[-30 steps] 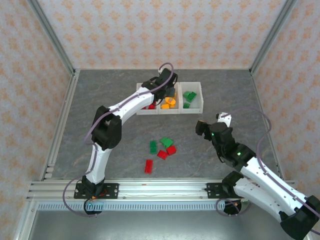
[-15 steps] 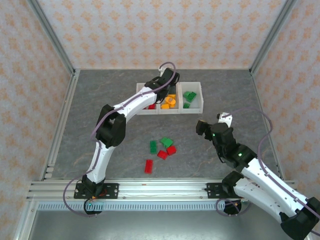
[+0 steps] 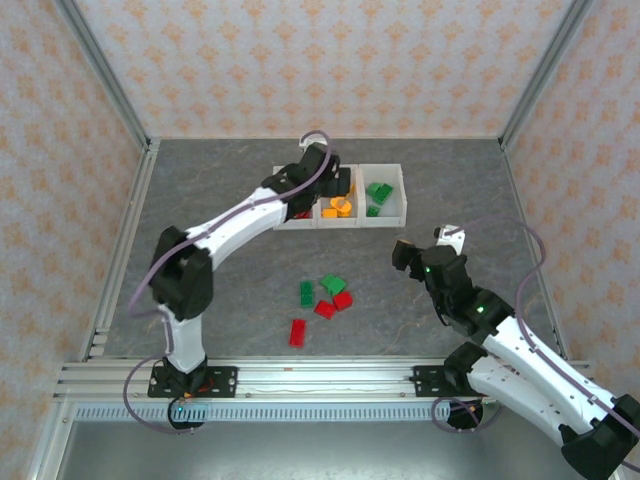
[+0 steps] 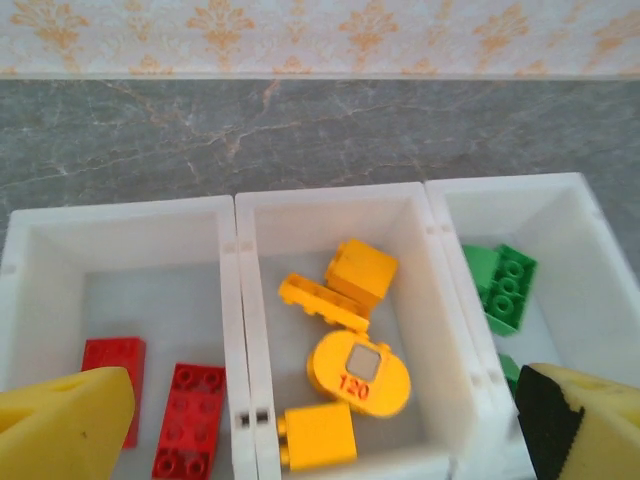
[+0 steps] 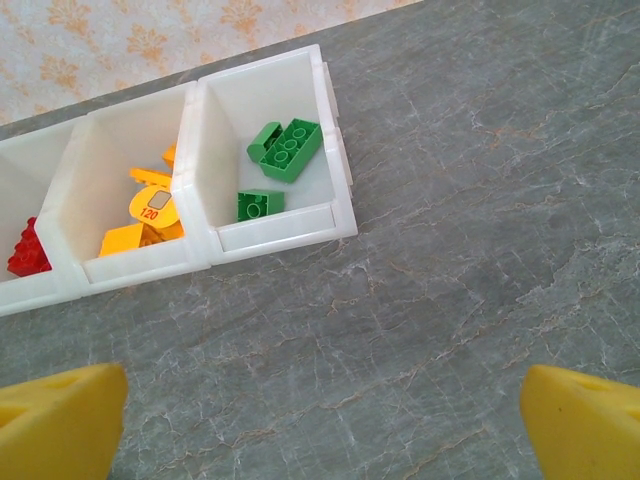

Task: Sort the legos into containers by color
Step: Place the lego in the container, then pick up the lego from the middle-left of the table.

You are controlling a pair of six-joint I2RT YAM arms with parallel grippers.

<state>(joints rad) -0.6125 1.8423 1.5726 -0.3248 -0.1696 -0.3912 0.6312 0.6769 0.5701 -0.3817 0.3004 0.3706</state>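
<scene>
Change since one second back: the left arm has swung its elbow out to the left. The left gripper, which was shut above the containers, now stands spread wide over them. Right arm: no change noted.

Left gripper state: both yellow pads sit at the outer edges of the wrist view, far apart, with nothing between them or on them. It hangs directly over the middle bin of the containers.

Contents, from the left wrist view:
- The middle bin holds four orange-yellow pieces (two blocks, one flat plate, one oval marked 120).
- The left bin holds two red bricks.
- The right bin holds green bricks; the right wrist view shows three.
- No colours are mixed.

Reading: the opening over the middle bin looks like a release just completed, so one more orange-yellow piece is probably home. Cannot say which one.

Right gripper: jaws wide apart and empty, hovering off the near right corner of the containers over bare table.

Remaining: five loose legos, two green and three red, are clustered on the near side of the containers, well apart from them. No orange-yellow is left outside. The task looks past halfway, and the next pick should come from that cluster.
</scene>
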